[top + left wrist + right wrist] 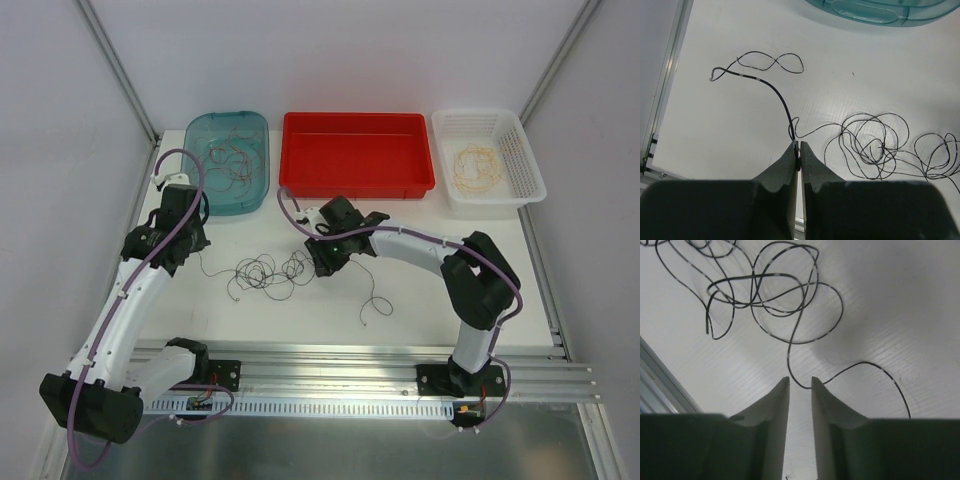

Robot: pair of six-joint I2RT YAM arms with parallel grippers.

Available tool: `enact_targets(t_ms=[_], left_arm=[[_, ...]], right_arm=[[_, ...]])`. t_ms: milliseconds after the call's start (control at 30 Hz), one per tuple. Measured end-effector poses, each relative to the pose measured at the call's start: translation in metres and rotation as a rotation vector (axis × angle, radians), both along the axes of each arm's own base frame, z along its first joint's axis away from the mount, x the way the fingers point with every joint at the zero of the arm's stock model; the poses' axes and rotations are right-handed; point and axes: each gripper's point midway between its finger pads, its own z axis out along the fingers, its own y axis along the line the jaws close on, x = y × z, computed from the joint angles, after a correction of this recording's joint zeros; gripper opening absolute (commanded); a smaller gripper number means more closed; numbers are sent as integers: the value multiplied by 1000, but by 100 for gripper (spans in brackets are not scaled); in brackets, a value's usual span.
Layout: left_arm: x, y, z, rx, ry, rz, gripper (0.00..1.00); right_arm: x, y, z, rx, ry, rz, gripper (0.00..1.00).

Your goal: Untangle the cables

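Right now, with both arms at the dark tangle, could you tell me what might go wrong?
1. The left gripper is shut on the dark cable only at its fingertips; a pull may slip it free.
2. Pulling could also tighten the tangle rather than loosen it.
3. The right gripper is open with a strand just at its tips; closing may miss it.

Left arm [130, 300] reaches forward, left gripper [799, 150] pinched tight on a cable [782, 102]. Right arm [420, 245] bends inward, right gripper [800, 382] jaws slightly apart.
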Motion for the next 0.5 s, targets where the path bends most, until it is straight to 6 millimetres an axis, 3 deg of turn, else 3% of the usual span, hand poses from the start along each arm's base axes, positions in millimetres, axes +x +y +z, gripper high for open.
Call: enact_targets(t_ms=[67, 167, 267, 367, 500], left_arm=[[1, 2, -3, 6, -2, 14, 3], [0, 6, -12, 21, 9, 38, 2], [-3, 16, -24, 52, 42, 77, 2], [-4, 27, -37, 62, 75, 129, 1], [-8, 46, -56, 54, 123, 211, 0]], right_arm=[[6, -3, 1, 4, -3, -18, 2], [24, -21, 6, 20, -13, -96, 1], [46, -63, 27, 34, -42, -216, 1], [77, -128, 84, 84, -146, -404, 1], [106, -225, 203, 188, -374, -693, 1]])
